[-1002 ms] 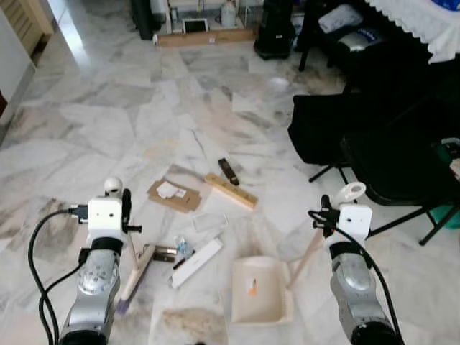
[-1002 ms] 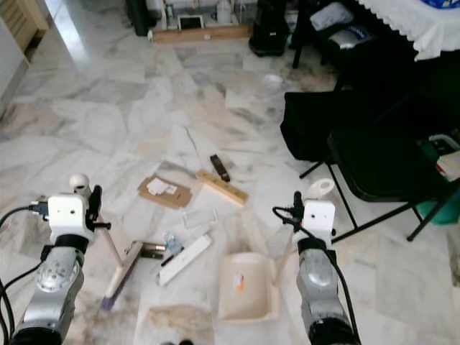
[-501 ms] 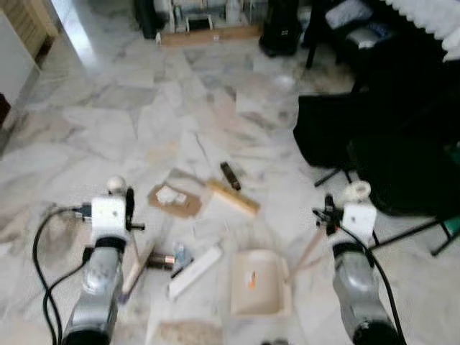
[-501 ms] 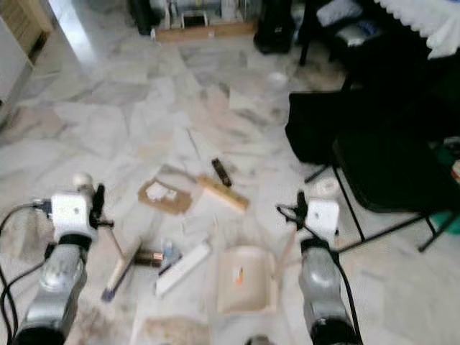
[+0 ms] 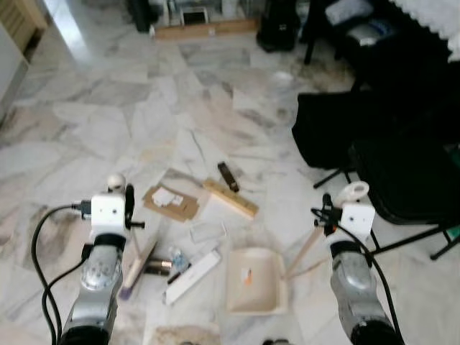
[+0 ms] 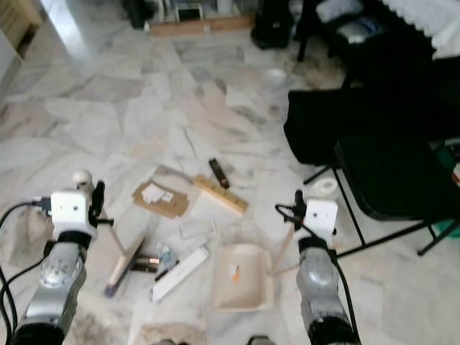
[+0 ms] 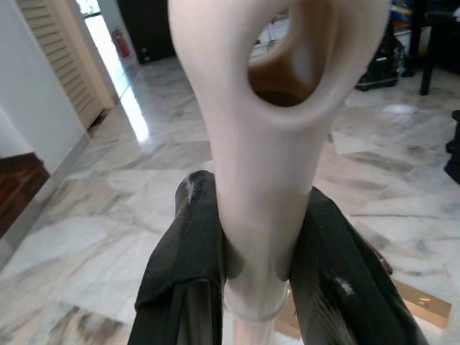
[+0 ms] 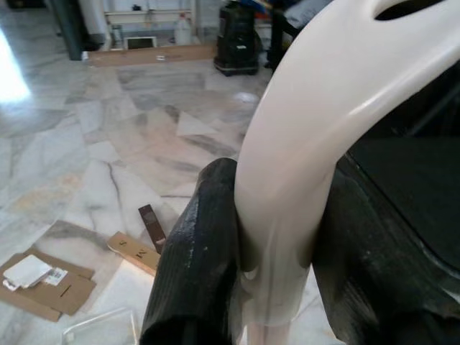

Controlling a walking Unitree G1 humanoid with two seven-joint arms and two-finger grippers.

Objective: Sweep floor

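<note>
My left gripper (image 5: 128, 210) is shut on the cream handle (image 7: 262, 144) of a short broom, whose head (image 5: 136, 267) rests on the marble floor below it. My right gripper (image 5: 327, 215) is shut on the cream handle (image 8: 302, 158) of the dustpan (image 5: 255, 282), which lies flat on the floor between the arms. Litter lies ahead of the pan: a torn cardboard piece (image 5: 171, 203), a wooden strip (image 5: 230, 198), a small dark block (image 5: 228, 176), a clear plastic piece (image 5: 207, 231) and a long white box (image 5: 192, 267).
A black folding chair (image 5: 402, 172) and a black bag (image 5: 323, 129) stand close on the right. Further back are a wooden plank (image 5: 205, 29), a black case (image 5: 277, 29) and a lace-covered table (image 5: 438, 21). Open marble floor stretches ahead and to the left.
The whole picture shook and blurred, then settled slightly shifted: the camera moved. Both grippers hold the same handles, and the litter lies where it was.
</note>
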